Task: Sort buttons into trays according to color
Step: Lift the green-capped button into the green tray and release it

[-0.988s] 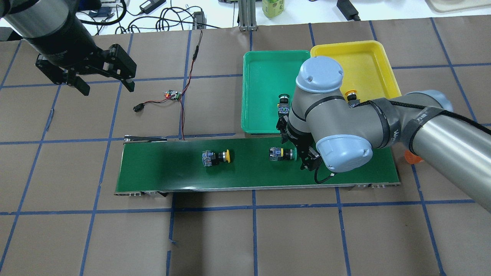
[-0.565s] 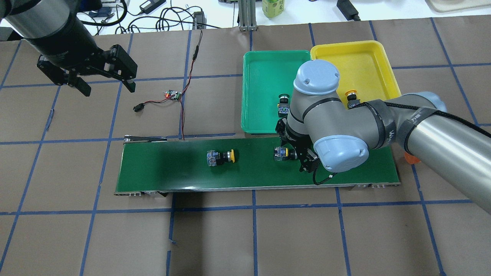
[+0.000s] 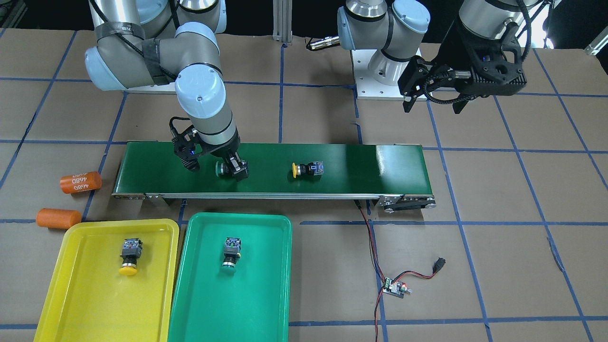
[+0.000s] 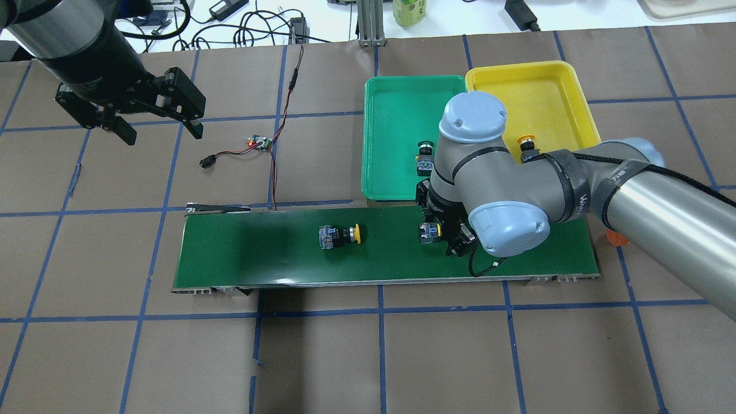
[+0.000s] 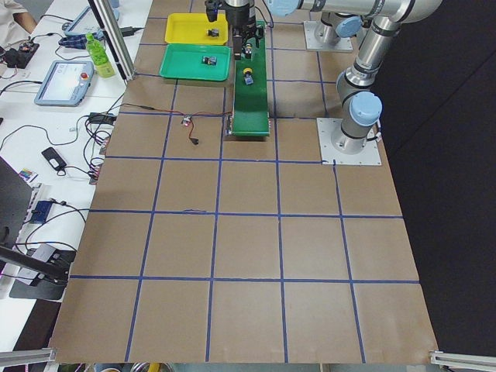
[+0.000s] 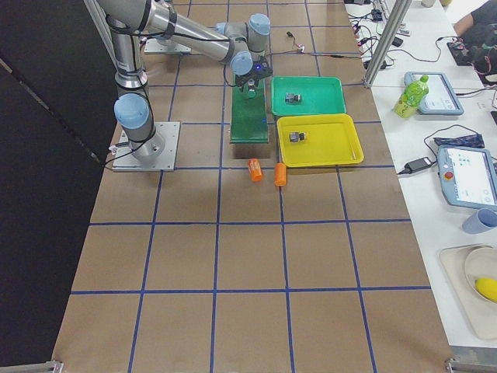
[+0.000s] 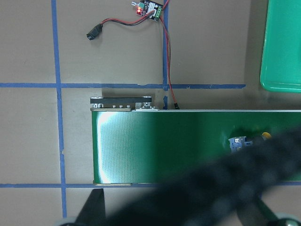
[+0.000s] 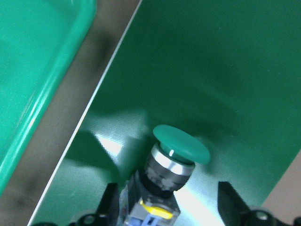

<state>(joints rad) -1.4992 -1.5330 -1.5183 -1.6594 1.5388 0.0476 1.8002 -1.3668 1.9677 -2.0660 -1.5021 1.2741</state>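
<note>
My right gripper (image 3: 214, 167) is low over the conveyor belt and open. Its fingers (image 8: 110, 207) stand either side of a green button (image 8: 181, 146) lying on the belt, with a gap on one side. That button also shows in the overhead view (image 4: 430, 233). A yellow button (image 3: 308, 169) lies on its side mid-belt (image 4: 339, 236). Another yellow button (image 3: 129, 256) sits in the yellow tray (image 3: 85, 304). Another green button (image 3: 231, 254) sits in the green tray (image 3: 237, 304). My left gripper (image 4: 161, 132) is open and empty, high over the table, far from the belt.
The dark-green conveyor belt (image 4: 241, 247) runs across the middle, with both trays side by side beyond it. Two orange cylinders (image 3: 80, 182) lie off the belt's end near the yellow tray. A small circuit board with red-black wires (image 4: 259, 142) lies near the belt's other end.
Both buttons on the belt have moved right in the overhead view. My right gripper has come down slightly over the green button, whose cap is now hidden under it. The left arm has barely moved.
</note>
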